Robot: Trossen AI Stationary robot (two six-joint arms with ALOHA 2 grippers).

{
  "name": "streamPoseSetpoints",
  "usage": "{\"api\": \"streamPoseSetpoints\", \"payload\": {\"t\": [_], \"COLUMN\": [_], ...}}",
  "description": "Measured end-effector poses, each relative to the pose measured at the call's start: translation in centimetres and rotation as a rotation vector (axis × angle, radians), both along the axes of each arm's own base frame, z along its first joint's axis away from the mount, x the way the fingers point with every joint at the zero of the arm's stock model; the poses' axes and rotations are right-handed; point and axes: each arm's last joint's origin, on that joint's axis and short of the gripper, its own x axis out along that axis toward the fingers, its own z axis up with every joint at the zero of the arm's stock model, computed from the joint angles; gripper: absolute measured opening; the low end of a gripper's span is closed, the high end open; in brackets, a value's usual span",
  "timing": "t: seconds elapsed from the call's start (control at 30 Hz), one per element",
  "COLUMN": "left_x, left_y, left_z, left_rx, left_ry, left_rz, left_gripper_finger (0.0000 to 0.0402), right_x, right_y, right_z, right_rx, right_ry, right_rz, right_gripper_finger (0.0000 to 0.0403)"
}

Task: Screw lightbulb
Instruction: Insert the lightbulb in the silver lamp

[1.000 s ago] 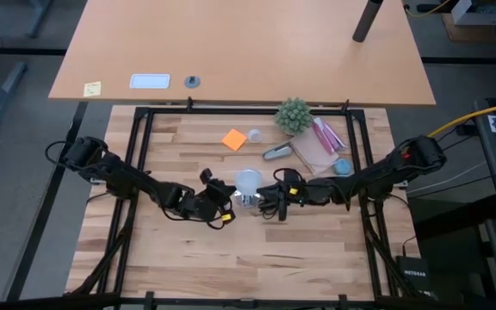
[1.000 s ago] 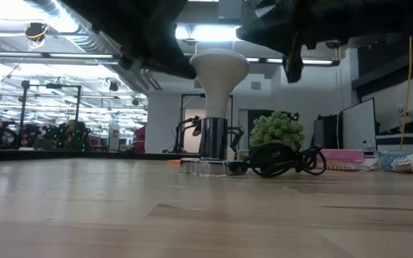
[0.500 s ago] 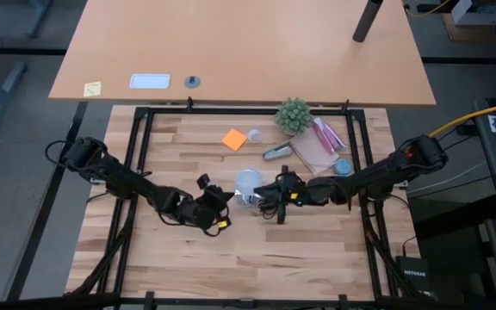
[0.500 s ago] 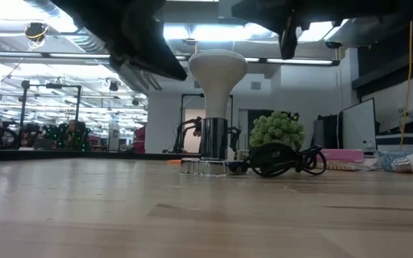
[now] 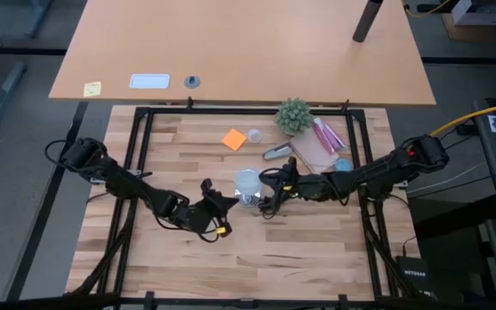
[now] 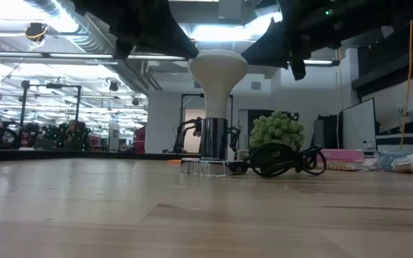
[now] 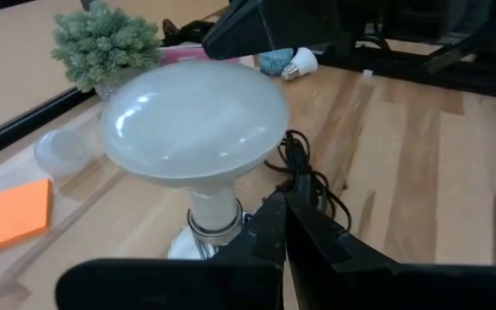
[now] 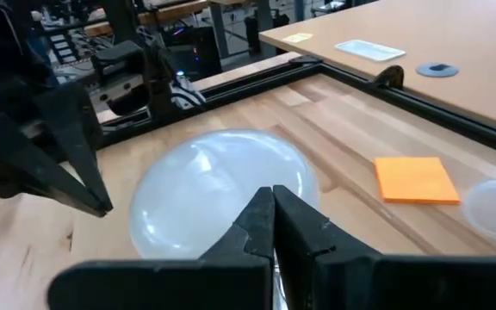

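Left pincer (image 5: 228, 200) back, lightbulb (image 5: 247, 182) seemingly socketed.

Bright, even overhead light. Ceiling lights (image 6: 214, 32) glare in the low view, leaving the arms silhouetted. Soft highlights gleam on the bulb (image 7: 195, 120). Near fingers blur.

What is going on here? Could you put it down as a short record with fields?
Lightbulb: the lightbulb stands upright in the silver base on the wooden table
Left gripper: left gripper shut, beside the bulb, holding nothing
Right gripper: right gripper shut, on the bulb's other side, holding nothing
Nearby: black cord, small green plant, orange sticky note
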Motion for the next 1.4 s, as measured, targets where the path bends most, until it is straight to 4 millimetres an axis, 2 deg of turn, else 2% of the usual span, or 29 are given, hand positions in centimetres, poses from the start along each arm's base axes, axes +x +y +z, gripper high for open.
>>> {"api": "streamPoseSetpoints", "payload": {"t": [0.3,0.87,1.1,1.23,1.4], "left_x": [0.6,0.7,1.0,1.0,0.6], "left_y": [1.3,3.2,4.4,4.5,3.6], "left_z": [-0.3,-1.0,-1.1,-1.1,-0.7], "left_rx": [0.01,0.046,0.058,0.064,0.07], "left_ry": [0.015,0.095,0.115,0.125,0.113], "left_rz": [0.043,0.1,0.135,0.135,0.108], "left_gripper_finger": [0.0001,0.0001,0.0001,0.0001,0.0001], "right_x": [0.0,0.1,0.1,0.1,0.3], "right_y": [0.0,0.5,0.6,0.5,0.5], "right_z": [0.0,0.0,0.1,0.2,1.0], "right_rx": [0.001,0.228,0.247,0.232,0.169], "right_ry": [0.004,-0.045,-0.058,-0.066,-0.139], "right_rz": [0.0,0.081,0.111,0.098,0.117], "right_gripper_finger": [0.0005,0.0005,0.0005,0.0005,0.0005]}}
